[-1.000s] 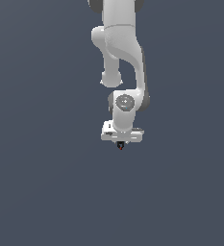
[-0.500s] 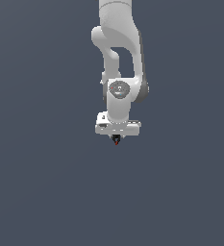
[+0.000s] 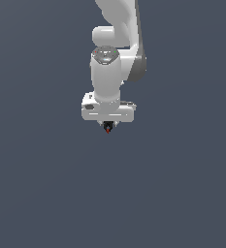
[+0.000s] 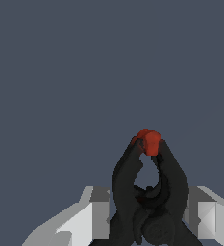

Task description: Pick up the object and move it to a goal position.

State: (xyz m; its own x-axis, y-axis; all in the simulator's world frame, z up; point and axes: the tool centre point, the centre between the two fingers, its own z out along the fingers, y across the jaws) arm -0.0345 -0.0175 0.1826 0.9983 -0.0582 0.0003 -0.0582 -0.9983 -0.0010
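The object is a tiny red item, hanging just under the white gripper in the exterior view. In the wrist view the object sits between the tips of the gripper's fingers, two curved black prongs. The gripper is shut on it, and the object is held off the floor. The white arm rises above the gripper toward the exterior view's top.
Plain dark grey-blue ground lies all around, with no other objects or edges in view.
The arm has carried the object upward and slightly toward the exterior view's left across the frames. The grip stays the same.
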